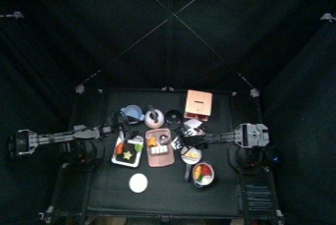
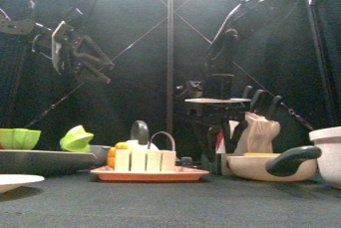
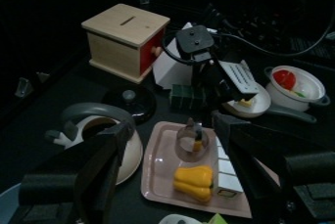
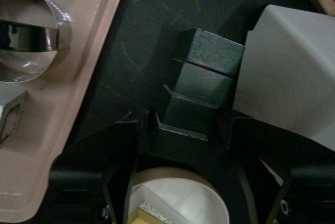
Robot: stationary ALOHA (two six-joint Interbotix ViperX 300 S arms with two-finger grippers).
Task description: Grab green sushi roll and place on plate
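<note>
The middle of the table [image 1: 98,197] was crowded by a pink tray [image 1: 159,150], a wooden box [image 1: 199,101] and bowls standing close together. Open surface was left along the front edge, around a white plate [image 1: 138,182].

Beyond the right arm's jaws, the pink tray [image 4: 53,91] and a white bowl [image 4: 177,201] run off the picture's edges. From above, the food pieces are small but can be told apart.

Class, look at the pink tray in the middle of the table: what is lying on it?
The pink tray holds a yellow food piece beside white blocks; the left gripper's jaws are clear of its near edge.
</note>
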